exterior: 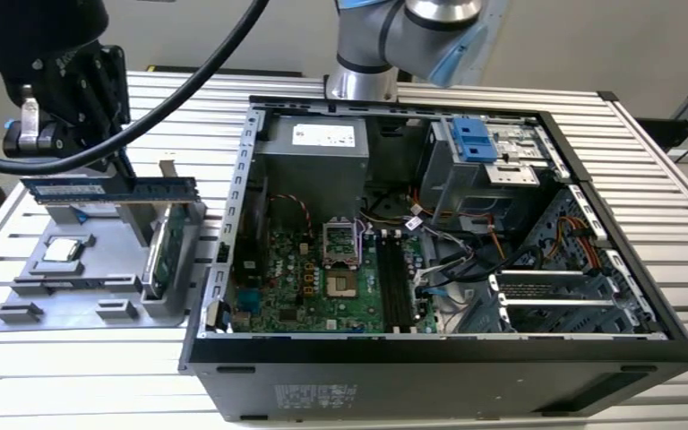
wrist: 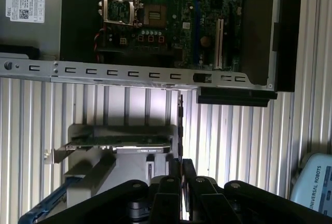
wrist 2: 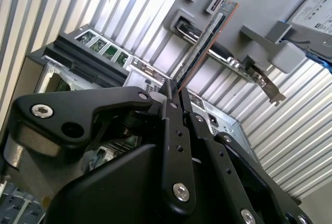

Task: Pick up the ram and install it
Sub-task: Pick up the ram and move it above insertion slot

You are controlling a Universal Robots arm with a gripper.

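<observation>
My gripper (exterior: 119,168) is shut on the ram (exterior: 107,189), a long thin blue stick held level above the grey holder tray (exterior: 81,300) at the exterior view's left. In both wrist views the ram shows edge-on, sticking out from between the black fingers (wrist 2: 174,97) as a narrow strip (wrist 2: 205,42) (wrist: 180,125). The open computer case (exterior: 440,349) lies at the exterior view's right of the tray. Its motherboard (exterior: 308,287) faces up, with long dark memory slots (exterior: 398,291) beside the processor socket (exterior: 341,288).
A green card (exterior: 165,246) stands upright in the tray, and a square chip (exterior: 64,251) lies flat on it. A silver drive (wrist 2: 316,14) rests on the tray. The case's metal side rail (wrist: 135,72) runs between tray and motherboard. Everything sits on a slatted metal table (exterior: 57,376).
</observation>
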